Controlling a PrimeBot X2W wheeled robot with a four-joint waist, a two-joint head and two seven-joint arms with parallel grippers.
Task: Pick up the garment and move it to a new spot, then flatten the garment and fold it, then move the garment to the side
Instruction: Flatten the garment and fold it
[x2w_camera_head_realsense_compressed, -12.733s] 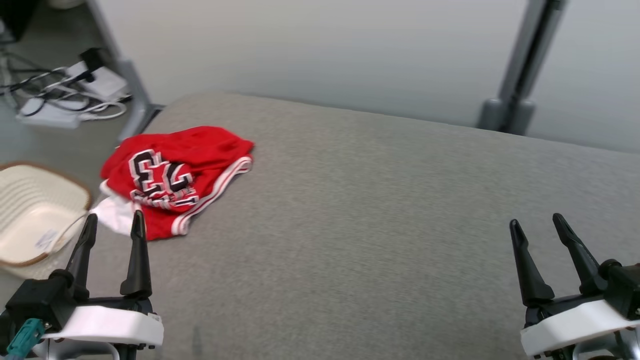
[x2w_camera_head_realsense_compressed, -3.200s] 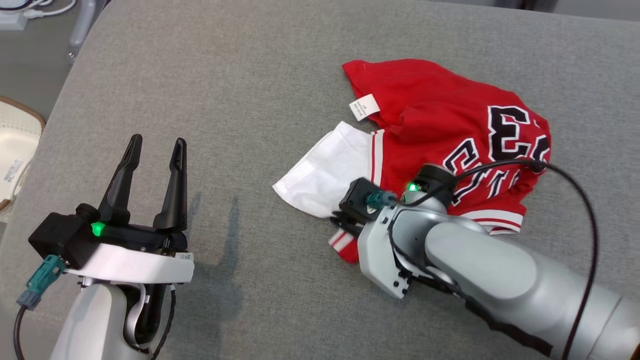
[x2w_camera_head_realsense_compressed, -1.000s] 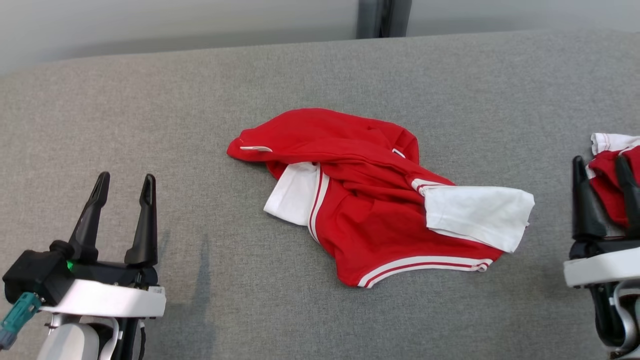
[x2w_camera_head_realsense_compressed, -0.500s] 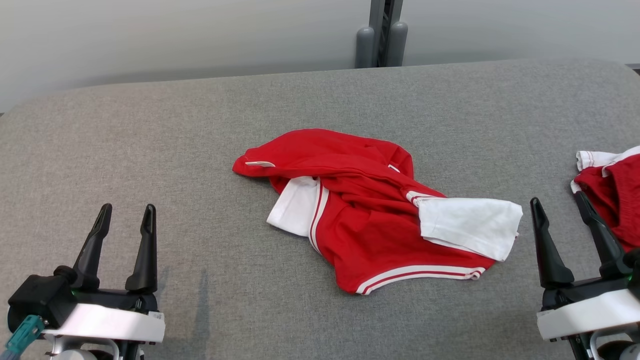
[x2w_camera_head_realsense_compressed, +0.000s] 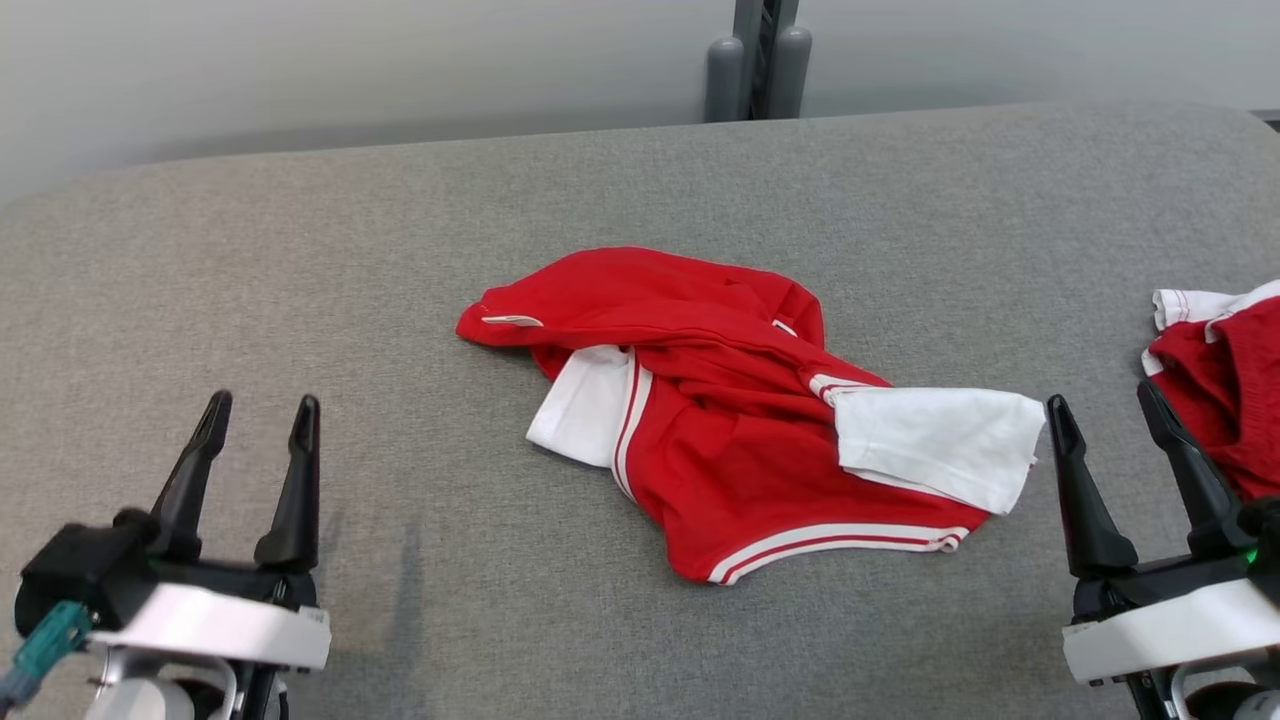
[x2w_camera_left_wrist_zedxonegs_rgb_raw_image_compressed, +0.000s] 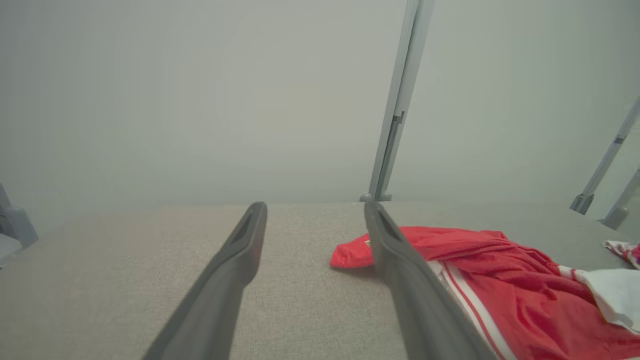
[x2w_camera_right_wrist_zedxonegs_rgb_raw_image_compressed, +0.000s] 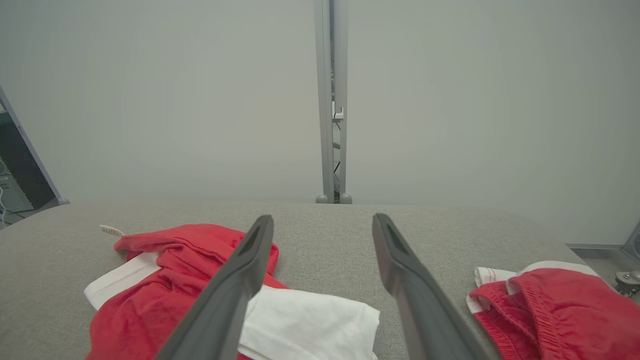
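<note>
Garment (x2w_camera_head_realsense_compressed: 740, 440): a red jersey with white sleeves and striped trim, lying crumpled on the grey table (x2w_camera_head_realsense_compressed: 300, 220), ahead of both tools and between them, nearer the right one.

Tools: the left tool (x2w_camera_head_realsense_compressed: 264, 398) has its fingers spread with nothing between them. It hovers well apart from the cloth, which lies ahead of it and to its right. The right tool (x2w_camera_head_realsense_compressed: 1101, 393) is likewise spread and empty. One white sleeve (x2w_camera_head_realsense_compressed: 935, 440) ends just beside its left fingertip, with no contact that can be made out.

Condition of the cloth: the body is bunched and twisted, and the part farthest from the tools is rolled over on itself. The second white sleeve (x2w_camera_head_realsense_compressed: 578, 405) is partly tucked under red fabric. The striped hem (x2w_camera_head_realsense_compressed: 830, 545) runs in a curve along the side nearest the tools. A small label (x2w_camera_head_realsense_compressed: 512, 321) shows at the corner farthest from the right tool.

Also noted: another red item (x2w_camera_head_realsense_compressed: 1225, 400) lies just ahead and to the right of the right tool. Its state cannot be judged.

Progress, as judged: the jersey lies mid-table and free of both tools, so the relocation appears complete. Flattening has not begun; no edge lies straight and both sleeves are askew. Folding and the final move to the side are outstanding. Overall, the task is at an early stage, with both tools free to start spreading the cloth.
</note>
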